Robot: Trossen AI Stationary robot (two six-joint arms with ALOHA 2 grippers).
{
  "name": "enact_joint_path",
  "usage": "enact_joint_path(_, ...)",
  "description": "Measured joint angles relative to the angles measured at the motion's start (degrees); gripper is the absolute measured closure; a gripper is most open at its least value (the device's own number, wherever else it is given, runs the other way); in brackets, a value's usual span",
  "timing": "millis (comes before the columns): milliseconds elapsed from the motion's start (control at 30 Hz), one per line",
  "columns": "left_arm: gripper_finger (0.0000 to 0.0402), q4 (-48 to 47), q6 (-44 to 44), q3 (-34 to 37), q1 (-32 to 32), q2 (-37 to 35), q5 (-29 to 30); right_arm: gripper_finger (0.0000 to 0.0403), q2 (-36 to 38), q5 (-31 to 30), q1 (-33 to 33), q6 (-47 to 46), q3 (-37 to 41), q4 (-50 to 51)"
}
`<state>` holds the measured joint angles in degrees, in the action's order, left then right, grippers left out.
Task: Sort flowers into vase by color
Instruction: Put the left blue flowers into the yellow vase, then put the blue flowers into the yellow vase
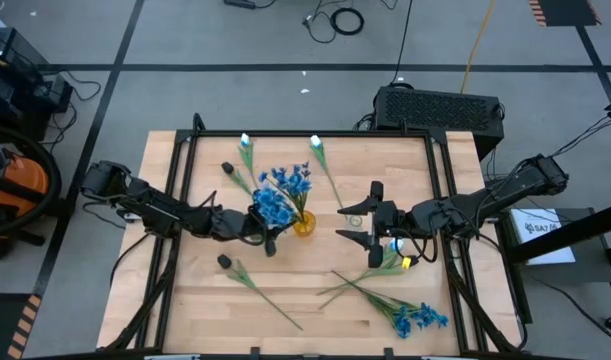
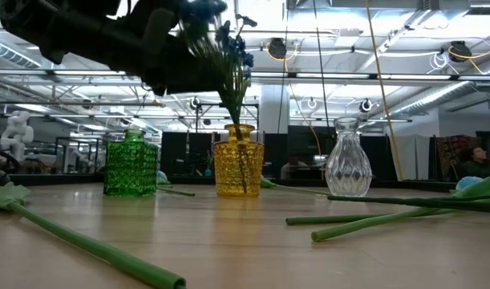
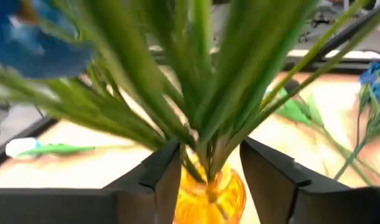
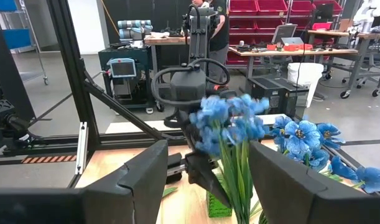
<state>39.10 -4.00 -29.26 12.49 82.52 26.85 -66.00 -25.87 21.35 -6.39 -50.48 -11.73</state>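
The left tool (image 1: 268, 232) stands spread around the blue flowers (image 1: 282, 193), whose stems sit in the yellow vase (image 1: 303, 223) mid-counter (image 1: 185, 300). The right tool (image 1: 357, 222) hovers just right of it, spread and empty.

Workshop lab; red parts bins (image 4: 252, 7), workbenches (image 4: 283, 53), ceiling strip lights (image 2: 437, 92)

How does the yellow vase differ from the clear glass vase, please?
The yellow vase is amber with straight, textured sides; the clear vase is colourless, with a round belly and narrow neck. The yellow vase holds blue flowers; the clear vase holds none. Both stand upright on the table.
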Motion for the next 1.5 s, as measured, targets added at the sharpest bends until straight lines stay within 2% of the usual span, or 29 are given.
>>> enact_joint_path(367, 0.0171, -12.79, -3.76, -0.04, 1.34, -3.49, -1.6, 0.0188, 0.0, 0.52, 0.02, 0.0, 0.0, 0.47)
enact_joint_path(700, 0.0167, -31.19, -10.24, -0.04, 7.51, -14.51, -4.3, 0.0188, 0.45, 0.55, 0.02, -0.91, 0.04, 4.93)
enact_joint_path(967, 0.0167, -30.02, -12.14, -0.72, 15.62, -18.61, -5.89, 0.0188, 2.98, 0.52, 0.02, -5.23, 0.04, 11.15)
enact_joint_path(1067, 0.0167, -27.1, -10.27, -2.63, 18.95, -18.63, -5.53, 0.0188, 3.41, 0.48, 0.03, -5.36, 0.04, 12.41)
enact_joint_path(1233, 0.0167, -18.39, -0.57, -7.65, 22.95, -13.42, -4.0, 0.0188, 3.65, 0.48, 0.02, -5.11, 0.04, 13.4)
enact_joint_path(1367, 0.0167, -15.3, 6.49, -13.79, 23.35, -4.77, -3.61, 0.0188, 3.88, 0.48, 0.02, -4.72, 0.04, 13.49)
enact_joint_path(1500, 0.0167, -15.2, 9.22, -21.65, 21.73, 5.79, -4.08, 0.0188, 4.9, 0.44, 0.06, -3.06, 0.04, 14.71)
